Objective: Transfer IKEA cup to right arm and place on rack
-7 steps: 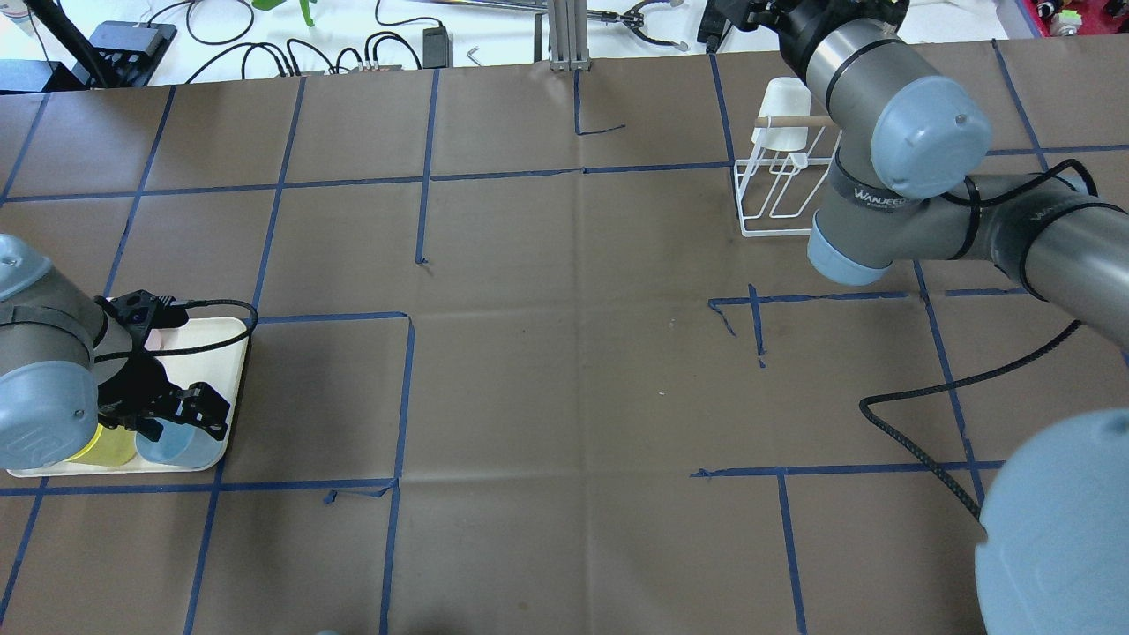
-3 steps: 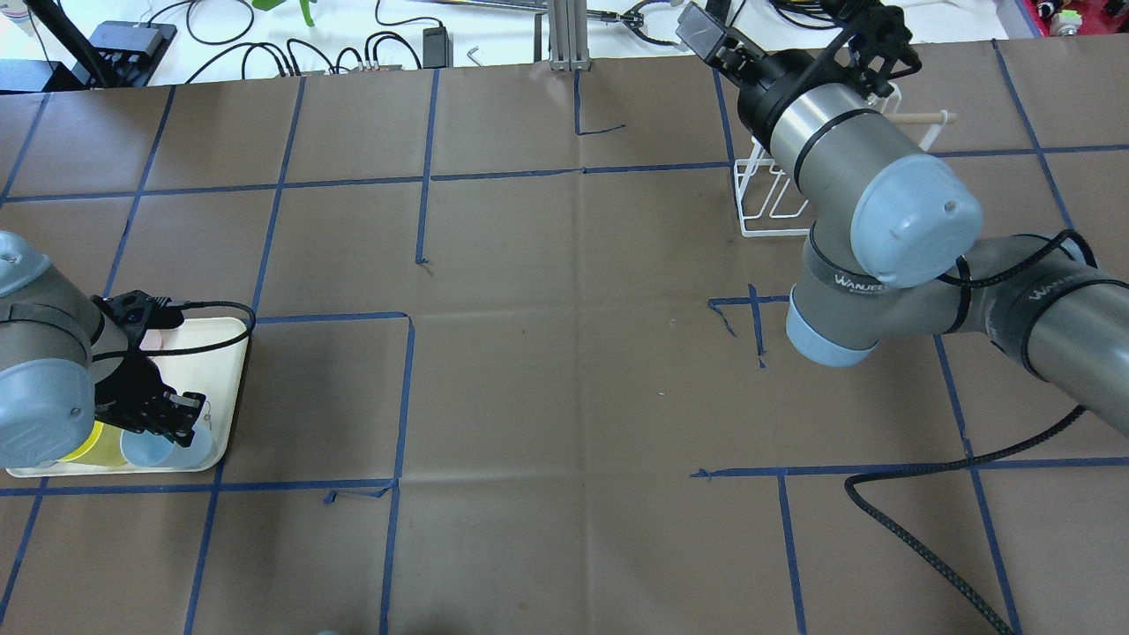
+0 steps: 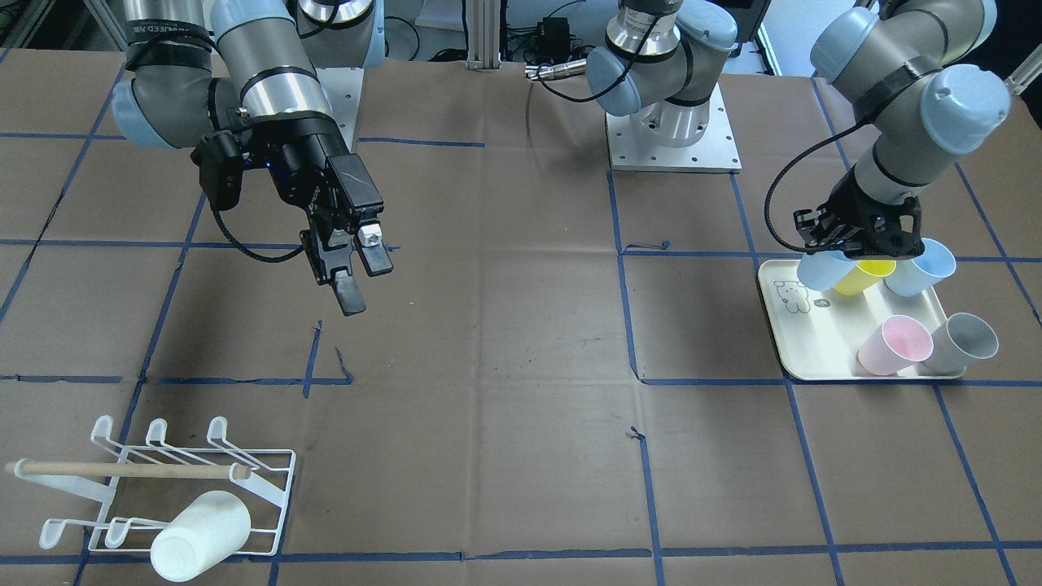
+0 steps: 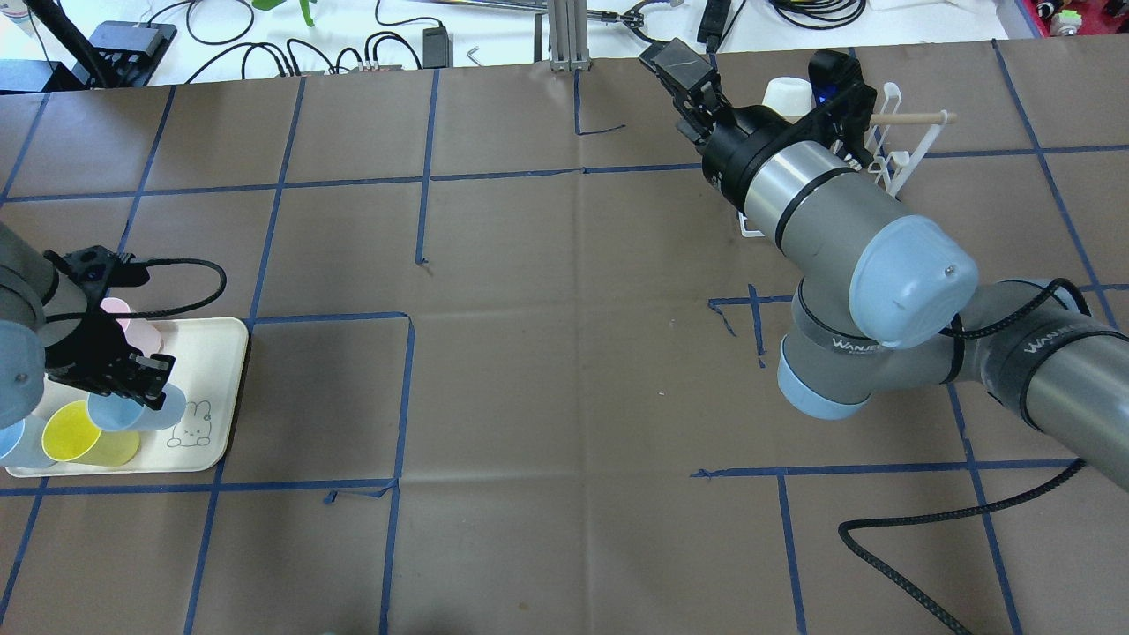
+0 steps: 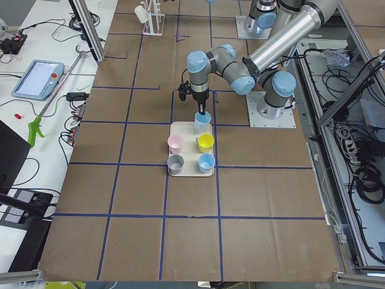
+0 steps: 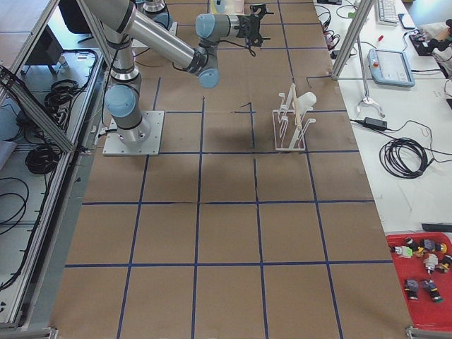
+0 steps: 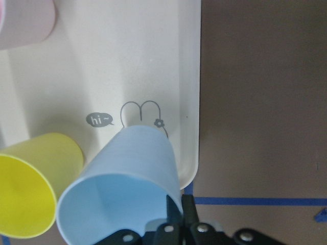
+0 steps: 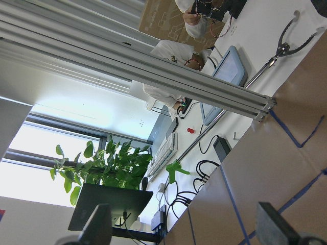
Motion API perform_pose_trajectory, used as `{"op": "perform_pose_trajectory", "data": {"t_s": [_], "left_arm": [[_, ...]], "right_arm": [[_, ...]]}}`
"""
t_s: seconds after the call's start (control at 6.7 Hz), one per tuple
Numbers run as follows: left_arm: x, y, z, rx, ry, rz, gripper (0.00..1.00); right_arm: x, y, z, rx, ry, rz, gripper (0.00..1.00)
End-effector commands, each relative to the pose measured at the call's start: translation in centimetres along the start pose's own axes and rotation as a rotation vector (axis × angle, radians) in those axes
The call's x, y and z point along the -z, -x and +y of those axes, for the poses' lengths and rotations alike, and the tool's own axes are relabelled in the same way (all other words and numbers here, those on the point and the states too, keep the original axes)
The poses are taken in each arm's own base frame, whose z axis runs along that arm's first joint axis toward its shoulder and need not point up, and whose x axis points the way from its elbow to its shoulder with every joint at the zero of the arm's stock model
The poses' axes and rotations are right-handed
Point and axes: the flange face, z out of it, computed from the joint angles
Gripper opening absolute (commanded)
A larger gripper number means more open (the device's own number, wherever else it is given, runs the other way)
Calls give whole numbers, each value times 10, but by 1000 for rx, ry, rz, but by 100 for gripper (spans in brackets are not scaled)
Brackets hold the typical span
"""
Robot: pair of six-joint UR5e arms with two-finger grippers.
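My left gripper (image 4: 139, 386) is shut on the rim of a light blue cup (image 4: 141, 411) and holds it tilted just above the cream tray (image 4: 216, 370). The left wrist view shows the fingers pinching the wall of the cup (image 7: 122, 204) over the tray's bunny drawing. The front view shows the same held cup (image 3: 822, 271). My right gripper (image 3: 364, 281) is open and empty, in the air over the table away from the white wire rack (image 3: 244, 476). A white cup (image 3: 199, 533) hangs upturned on the rack. The right wrist view shows the spread fingertips (image 8: 97, 224) and the room beyond the table.
On the tray (image 3: 802, 346) lie a yellow cup (image 3: 864, 278), another blue cup (image 3: 920, 268), a pink cup (image 3: 895, 346) and a grey cup (image 3: 965, 338). The rack (image 4: 895, 150) stands at the table's far right, partly behind my right arm. Cables and tools lie beyond the far edge.
My left gripper shut on the blue cup and lifted it a little over the tray. My right arm swung away from the rack, toward the table's middle.
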Motion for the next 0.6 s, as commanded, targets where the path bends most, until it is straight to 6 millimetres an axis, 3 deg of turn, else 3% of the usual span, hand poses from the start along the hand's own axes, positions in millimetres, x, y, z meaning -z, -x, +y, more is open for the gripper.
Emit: {"op": "perform_pose_trajectory", "data": {"t_s": [0.0,0.15,0.3,0.45], "left_arm": [[122,8,-41,-43,-46,62,0],[152,3,-81,-84,-79,99,0],[169,-22,-114,-145,-131,128,0],[187,-58,-130,-206,-204,180,0]], "right_arm": [[10,1,21,-246,18,-74,100],[14,-6,29,-298,24,-84,100],[14,-7,28,-315,23,-84,100],[14,-7,28,-318,16,-84,100]]}}
